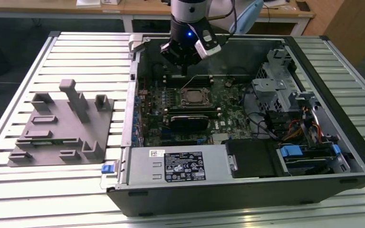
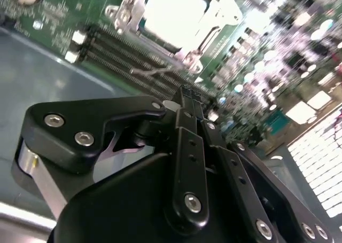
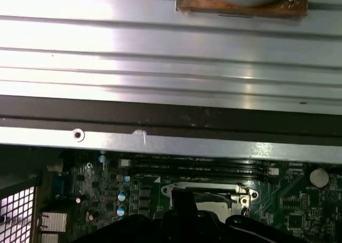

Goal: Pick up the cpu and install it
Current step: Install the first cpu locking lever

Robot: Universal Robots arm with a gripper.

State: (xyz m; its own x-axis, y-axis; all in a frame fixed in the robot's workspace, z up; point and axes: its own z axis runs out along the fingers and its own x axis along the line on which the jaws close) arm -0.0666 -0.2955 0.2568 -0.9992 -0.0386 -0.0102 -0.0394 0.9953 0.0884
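My gripper (image 1: 184, 71) hangs inside the open computer case, just above and behind the motherboard's socket (image 1: 194, 97). In the second wrist view its black fingers (image 2: 187, 101) meet at the tips, shut, and nothing shows between them. Beyond the gripper (image 2: 184, 91), a pale bright square that looks like the cpu (image 2: 173, 13) lies inside the metal socket frame (image 2: 211, 24). The first wrist view shows the same socket frame (image 3: 206, 189) below the case's rim, with the gripper's dark tip (image 3: 184, 200) in front of it. A thin socket lever (image 1: 198, 77) stands raised behind the socket.
The case (image 1: 334, 118) lies open on a slatted metal table (image 1: 17, 66). A grey fixture block (image 1: 59, 126) sits to the exterior view's left of it. Inside are memory slots (image 1: 192, 111), a power supply (image 1: 176, 164), a drive cage (image 1: 277, 88) and cables (image 1: 296, 128).
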